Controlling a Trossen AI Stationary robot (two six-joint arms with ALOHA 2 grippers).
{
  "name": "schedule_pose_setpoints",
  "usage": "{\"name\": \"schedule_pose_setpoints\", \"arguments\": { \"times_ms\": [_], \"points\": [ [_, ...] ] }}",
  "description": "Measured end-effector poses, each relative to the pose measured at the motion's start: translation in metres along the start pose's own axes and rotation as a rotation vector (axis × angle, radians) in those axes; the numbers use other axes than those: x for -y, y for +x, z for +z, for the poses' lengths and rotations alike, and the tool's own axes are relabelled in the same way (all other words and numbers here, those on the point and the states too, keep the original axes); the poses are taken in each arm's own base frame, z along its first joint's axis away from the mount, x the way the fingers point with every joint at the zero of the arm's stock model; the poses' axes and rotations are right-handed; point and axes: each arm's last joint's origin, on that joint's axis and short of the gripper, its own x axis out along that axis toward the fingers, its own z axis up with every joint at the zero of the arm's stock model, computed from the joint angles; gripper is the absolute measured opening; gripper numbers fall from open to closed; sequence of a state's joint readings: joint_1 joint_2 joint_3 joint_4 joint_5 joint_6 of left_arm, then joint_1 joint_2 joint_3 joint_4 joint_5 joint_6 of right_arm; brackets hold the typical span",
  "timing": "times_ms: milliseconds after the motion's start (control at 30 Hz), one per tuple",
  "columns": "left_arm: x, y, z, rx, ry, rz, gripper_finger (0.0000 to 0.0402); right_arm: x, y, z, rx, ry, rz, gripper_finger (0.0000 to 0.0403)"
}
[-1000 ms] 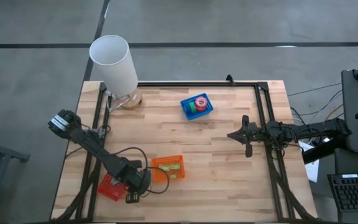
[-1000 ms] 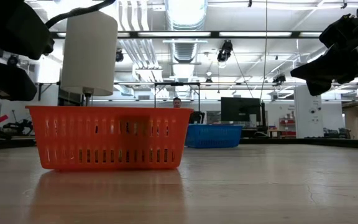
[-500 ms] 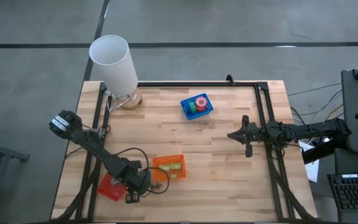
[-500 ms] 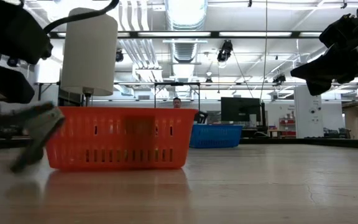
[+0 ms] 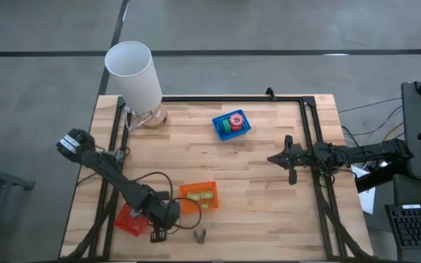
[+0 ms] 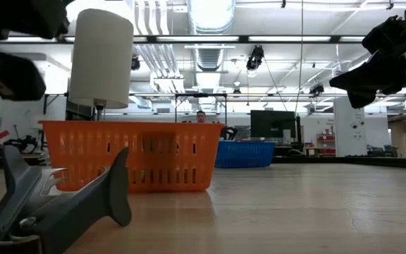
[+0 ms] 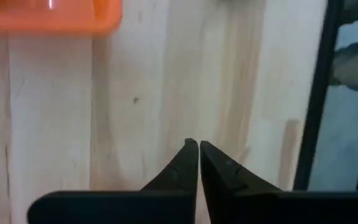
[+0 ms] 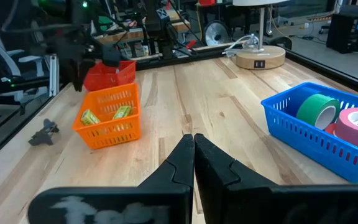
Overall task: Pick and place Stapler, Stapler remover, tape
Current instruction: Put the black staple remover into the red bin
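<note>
A grey stapler remover (image 5: 199, 235) lies on the bare wood near the table's near edge, and looms in the foreground of the low view (image 6: 62, 204). It also shows in the right wrist view (image 8: 44, 132). My left gripper (image 5: 156, 233) is shut, a little to the left of the remover, between the red bin (image 5: 129, 220) and the near edge; it touches nothing. Green and pink tape rolls (image 8: 344, 118) stand in the blue bin (image 5: 231, 124). My right gripper (image 5: 289, 160) is shut and hovers at the table's right side.
An orange bin (image 5: 198, 196) with small yellow things (image 8: 107, 115) sits just beyond the remover. A white-shaded lamp (image 5: 134, 73) stands at the far left corner. Black frame rails (image 5: 309, 139) run along the table's sides. Bare wood lies in the middle.
The stapler remover has come into view: half a second ago it was a blur beside the orange bin, and now it lies still on the table by the near edge, right of my left gripper. Both arms have stayed about where they were.
</note>
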State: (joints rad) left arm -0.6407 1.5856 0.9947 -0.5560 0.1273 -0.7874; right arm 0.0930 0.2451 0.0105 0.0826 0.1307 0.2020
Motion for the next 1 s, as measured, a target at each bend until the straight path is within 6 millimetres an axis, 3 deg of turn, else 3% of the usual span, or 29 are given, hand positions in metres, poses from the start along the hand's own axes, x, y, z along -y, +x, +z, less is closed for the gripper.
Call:
{"name": "schedule_pose_setpoints", "arguments": {
  "times_ms": [233, 467, 567, 800, 1000],
  "points": [
    [0.015, -0.014, 0.022, 0.136, -0.25, -0.1, 0.0055, 0.0, 0.0, 0.0, 0.0, 0.0, 0.0, 0.0009],
    [0.024, -0.015, 0.033, 0.391, -0.979, -0.209, 0.0147, 0.0, 0.0, 0.0, -0.001, 0.0, 0.0, 0.0008],
    [0.025, -0.016, 0.033, 0.485, -1.145, -0.227, 0.0187, 0.0, 0.0, 0.0, 0.0, 0.0, 0.0, 0.0009],
    [0.028, -0.004, 0.037, 0.453, -1.241, -0.272, 0.0214, 0.0, 0.0, 0.0, 0.0, 0.0, 0.0, 0.0009],
    [0.047, 0.019, 0.054, 0.345, -1.243, -0.255, 0.0213, 0.0, 0.0, 0.0, 0.0, 0.0, 0.0, 0.0009]
  ]
}}
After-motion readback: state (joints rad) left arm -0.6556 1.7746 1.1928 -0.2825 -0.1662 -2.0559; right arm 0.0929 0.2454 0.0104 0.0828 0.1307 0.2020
